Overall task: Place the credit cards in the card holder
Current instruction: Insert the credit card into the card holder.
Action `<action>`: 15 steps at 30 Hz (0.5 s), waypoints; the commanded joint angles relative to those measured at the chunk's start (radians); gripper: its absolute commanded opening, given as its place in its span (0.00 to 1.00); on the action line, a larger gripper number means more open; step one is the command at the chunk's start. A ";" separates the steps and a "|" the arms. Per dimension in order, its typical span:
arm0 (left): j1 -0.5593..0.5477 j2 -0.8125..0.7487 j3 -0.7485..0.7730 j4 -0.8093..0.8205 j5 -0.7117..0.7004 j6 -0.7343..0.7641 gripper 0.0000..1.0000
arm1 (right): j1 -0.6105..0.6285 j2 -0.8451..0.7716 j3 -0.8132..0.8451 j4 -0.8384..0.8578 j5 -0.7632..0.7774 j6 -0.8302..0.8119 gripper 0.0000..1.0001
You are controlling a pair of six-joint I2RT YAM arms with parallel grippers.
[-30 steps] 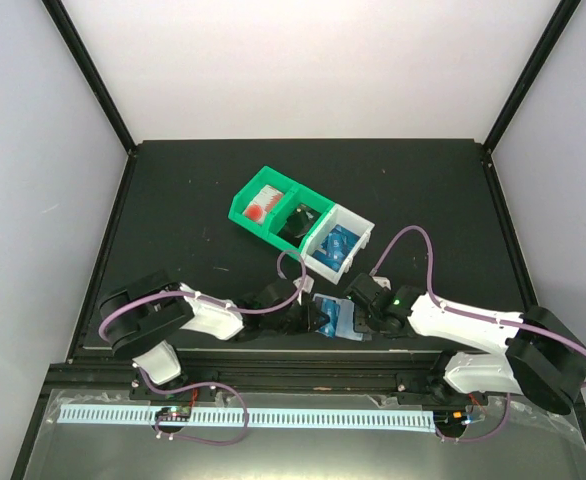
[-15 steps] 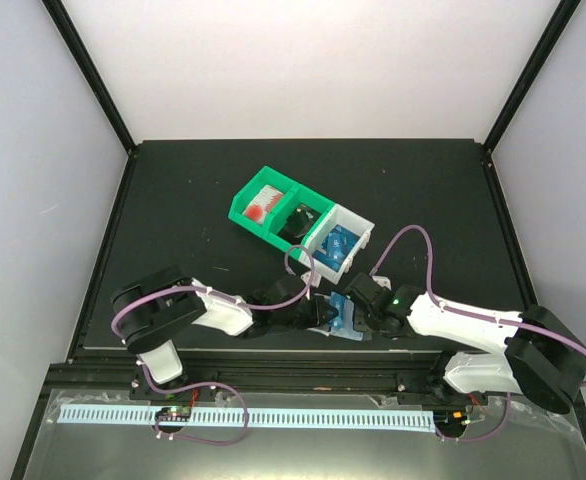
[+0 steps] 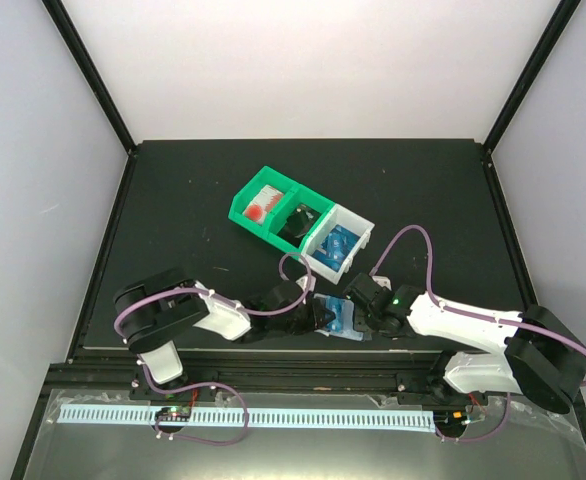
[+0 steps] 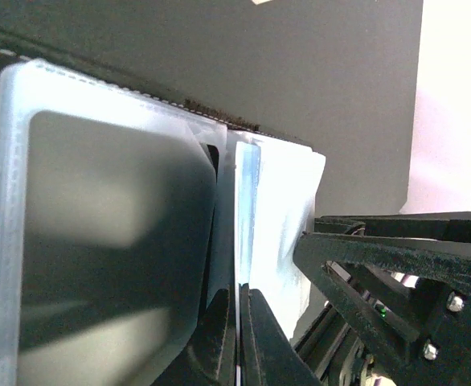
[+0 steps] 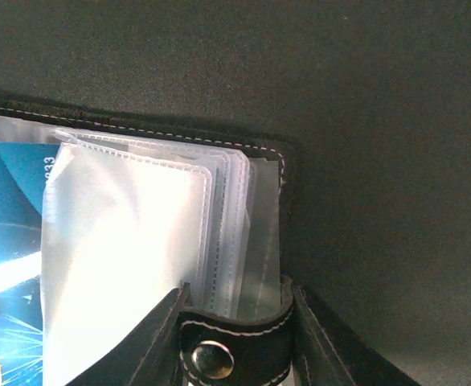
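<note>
The black card holder (image 3: 343,322) lies open at the near table edge, between my two grippers. In the right wrist view its leather edge (image 5: 179,133) frames several clear sleeves (image 5: 131,241), and a blue credit card (image 5: 6,233) lies at the left. My right gripper (image 5: 237,291) is shut on the holder's strap clasp (image 5: 235,350). My left gripper (image 4: 238,296) is shut on a thin pale-blue credit card (image 4: 246,201), seen edge-on and standing among the sleeves (image 4: 99,241). In the top view the left gripper (image 3: 316,318) and the right gripper (image 3: 358,318) sit close on either side of the holder.
A green bin (image 3: 273,205) and a white bin (image 3: 338,243) holding more blue cards stand just behind the grippers. The table's front rail runs right below both arms. Dark frame posts rise at the back corners.
My left gripper has shifted slightly right, toward the holder, with the card in it. The right gripper has stayed on the strap.
</note>
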 commanded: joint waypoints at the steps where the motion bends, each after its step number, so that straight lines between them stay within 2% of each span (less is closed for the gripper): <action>1: -0.011 -0.019 -0.033 -0.053 -0.043 -0.071 0.01 | 0.003 0.033 -0.030 -0.051 0.032 0.012 0.35; 7: -0.012 -0.016 -0.005 -0.051 -0.010 -0.063 0.02 | 0.003 0.035 -0.030 -0.042 0.027 0.012 0.35; 15: -0.026 0.092 0.030 0.106 0.085 -0.042 0.01 | 0.003 0.042 -0.034 -0.017 0.010 0.009 0.35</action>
